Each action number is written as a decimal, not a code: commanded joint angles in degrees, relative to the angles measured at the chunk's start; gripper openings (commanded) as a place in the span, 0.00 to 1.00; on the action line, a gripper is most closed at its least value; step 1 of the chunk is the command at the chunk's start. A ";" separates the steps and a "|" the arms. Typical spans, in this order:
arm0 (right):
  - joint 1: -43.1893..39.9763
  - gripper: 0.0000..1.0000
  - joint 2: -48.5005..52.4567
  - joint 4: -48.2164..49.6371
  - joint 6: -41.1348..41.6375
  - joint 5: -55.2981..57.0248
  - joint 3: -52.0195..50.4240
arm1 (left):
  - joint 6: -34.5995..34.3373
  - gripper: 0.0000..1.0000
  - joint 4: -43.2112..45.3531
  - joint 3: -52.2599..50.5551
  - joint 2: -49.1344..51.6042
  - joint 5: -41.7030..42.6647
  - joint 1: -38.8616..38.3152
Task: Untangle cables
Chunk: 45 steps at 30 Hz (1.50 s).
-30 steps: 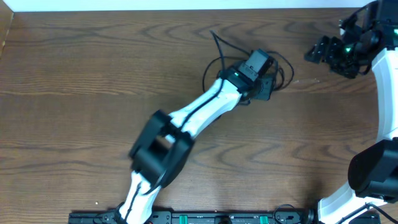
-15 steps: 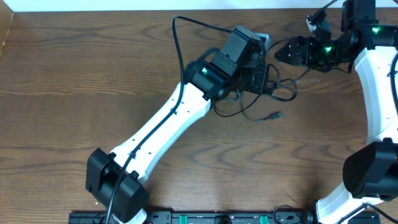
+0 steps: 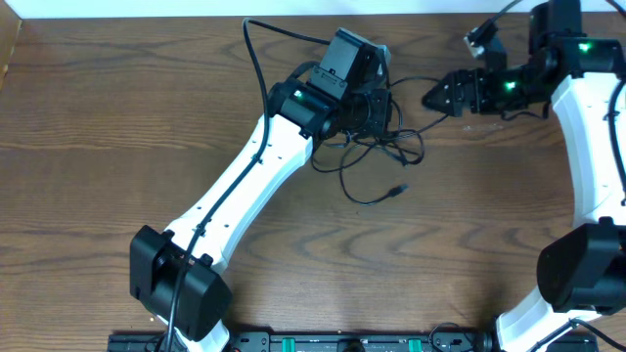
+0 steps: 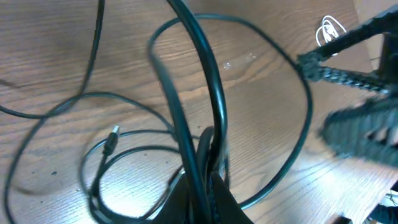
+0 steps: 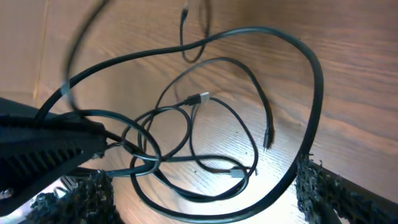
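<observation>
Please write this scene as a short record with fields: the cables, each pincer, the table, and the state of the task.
cables: black, tangled loops hanging from the left pincer
left pincer: shut on some cable strands in the tangle
right pincer: open, just right of the tangle, holding nothing
plug: one end hangs free on the near side
table: brown wood
task: not yet untangled

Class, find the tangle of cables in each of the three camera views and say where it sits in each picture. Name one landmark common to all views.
Overhead: the cables lie in the upper middle, with loose loops trailing toward the centre.
Left wrist: the cables fill most of the frame, one thick loop arching through the middle.
Right wrist: the cables overlap in loops across the centre, small plugs showing.
Shared landmark: the brown wooden table beneath them.
</observation>
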 commanded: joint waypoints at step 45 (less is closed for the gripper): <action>10.38 0.78 0.39 26.25 34.49 -0.57 -11.63 | -13.46 0.08 13.29 0.04 -0.11 6.32 3.54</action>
